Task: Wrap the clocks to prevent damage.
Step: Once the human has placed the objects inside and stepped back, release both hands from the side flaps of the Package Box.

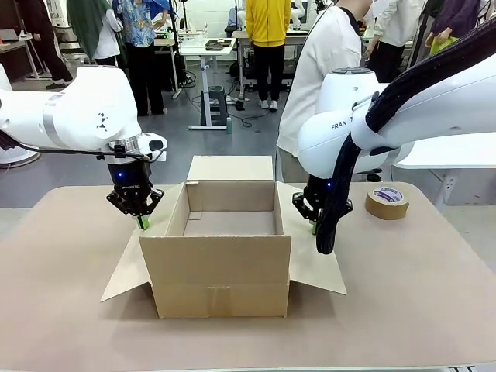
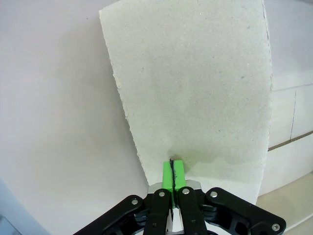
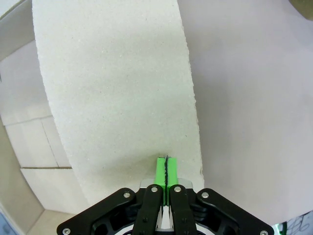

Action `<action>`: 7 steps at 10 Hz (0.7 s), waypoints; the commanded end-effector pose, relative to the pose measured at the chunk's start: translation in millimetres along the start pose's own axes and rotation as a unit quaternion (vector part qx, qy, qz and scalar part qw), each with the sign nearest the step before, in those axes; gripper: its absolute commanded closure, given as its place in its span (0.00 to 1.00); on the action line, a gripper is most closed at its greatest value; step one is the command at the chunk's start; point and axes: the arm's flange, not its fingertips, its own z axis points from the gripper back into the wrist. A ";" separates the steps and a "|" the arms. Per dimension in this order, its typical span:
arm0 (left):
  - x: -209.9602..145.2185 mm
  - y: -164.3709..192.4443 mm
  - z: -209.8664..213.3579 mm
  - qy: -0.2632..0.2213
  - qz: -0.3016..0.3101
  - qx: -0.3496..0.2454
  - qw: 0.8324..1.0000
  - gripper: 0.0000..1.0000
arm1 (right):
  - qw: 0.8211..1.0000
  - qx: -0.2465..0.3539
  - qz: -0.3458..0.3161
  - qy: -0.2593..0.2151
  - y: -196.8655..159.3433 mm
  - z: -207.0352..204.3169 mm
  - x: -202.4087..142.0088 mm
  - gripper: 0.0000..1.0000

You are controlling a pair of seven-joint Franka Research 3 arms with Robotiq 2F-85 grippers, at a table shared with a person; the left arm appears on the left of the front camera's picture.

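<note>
An open cardboard box (image 1: 217, 263) stands in the middle of the table, and its inside looks bare. The clocks are out of view. My left gripper (image 1: 142, 223) is shut, pointing down, with its green tips on the box's left side flap (image 2: 195, 88). The left wrist view shows the left gripper (image 2: 172, 169) with pads pressed together and nothing between them. My right gripper (image 1: 314, 227) is also shut and rests its tips on the right side flap (image 3: 117, 88). In the right wrist view the right gripper (image 3: 166, 166) holds nothing.
A roll of brown tape (image 1: 387, 201) lies at the far right of the table (image 1: 418, 294). A person in a white top (image 1: 322, 70) stands behind the box at the far side. The box's rear flap stands up and the front flap stands up too.
</note>
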 end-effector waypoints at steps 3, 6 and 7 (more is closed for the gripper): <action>-1.1 -0.4 -0.9 0.004 -0.002 0.002 1.000 1.00 | 1.000 0.001 0.000 -0.002 0.7 -0.5 -0.3 0.99; -1.1 -0.4 -0.9 0.004 -0.002 0.002 1.000 1.00 | 1.000 0.001 0.000 -0.002 0.7 -0.5 -0.3 0.99; -1.1 -0.4 -0.9 0.004 -0.002 0.002 1.000 1.00 | 1.000 0.001 0.000 -0.002 0.7 -0.5 -0.3 0.99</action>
